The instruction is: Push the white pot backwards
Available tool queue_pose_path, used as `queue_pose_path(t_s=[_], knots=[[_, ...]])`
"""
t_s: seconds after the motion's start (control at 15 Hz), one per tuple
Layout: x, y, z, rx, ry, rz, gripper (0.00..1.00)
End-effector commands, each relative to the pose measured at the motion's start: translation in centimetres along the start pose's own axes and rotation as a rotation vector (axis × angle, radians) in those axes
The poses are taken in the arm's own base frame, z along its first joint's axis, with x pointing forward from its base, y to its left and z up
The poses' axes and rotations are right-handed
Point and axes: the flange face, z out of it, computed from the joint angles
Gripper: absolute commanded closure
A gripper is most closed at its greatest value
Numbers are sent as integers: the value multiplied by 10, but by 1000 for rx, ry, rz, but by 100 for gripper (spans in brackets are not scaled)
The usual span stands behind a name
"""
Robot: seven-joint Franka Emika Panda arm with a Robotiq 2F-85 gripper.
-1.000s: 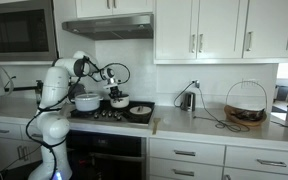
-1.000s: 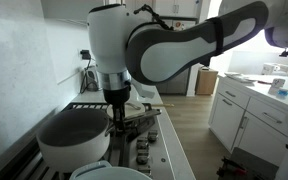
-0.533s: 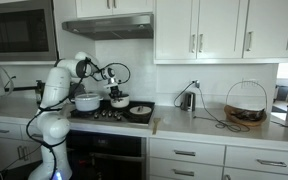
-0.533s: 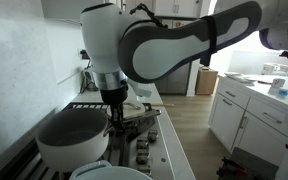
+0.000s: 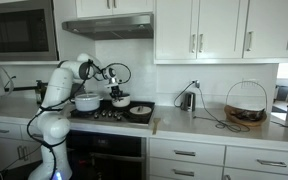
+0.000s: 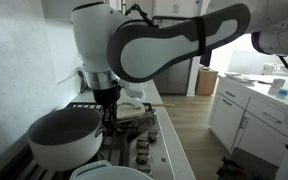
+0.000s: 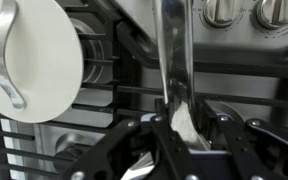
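Step in hand, as judged: the push itself. The claw (image 6: 108, 112) stands low at the front side of the white pot (image 6: 60, 152), which sits toward the back edge of the surface (image 5: 194, 122).

Claw state: fingers close either side of a shiny handle (image 7: 171, 50); whether they pinch it, cannot tell.

Next move calls for a level, straight shove toward the back edge.

Count: two white pots, the larger pot (image 5: 87, 101) included; one lid (image 7: 34, 55).

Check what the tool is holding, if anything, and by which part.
The tool looks closed on the white pot, gripping its long metal handle near the pot. The pot body lies outside the wrist view.
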Motion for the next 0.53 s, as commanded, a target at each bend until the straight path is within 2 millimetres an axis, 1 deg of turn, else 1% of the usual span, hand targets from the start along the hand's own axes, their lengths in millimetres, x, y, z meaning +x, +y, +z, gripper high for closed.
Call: queue_pose_path(t_s=[0.0,0.47], knots=[[12,5,-13,6,14,39,90],[17,6,-14,19,-7,52,90]])
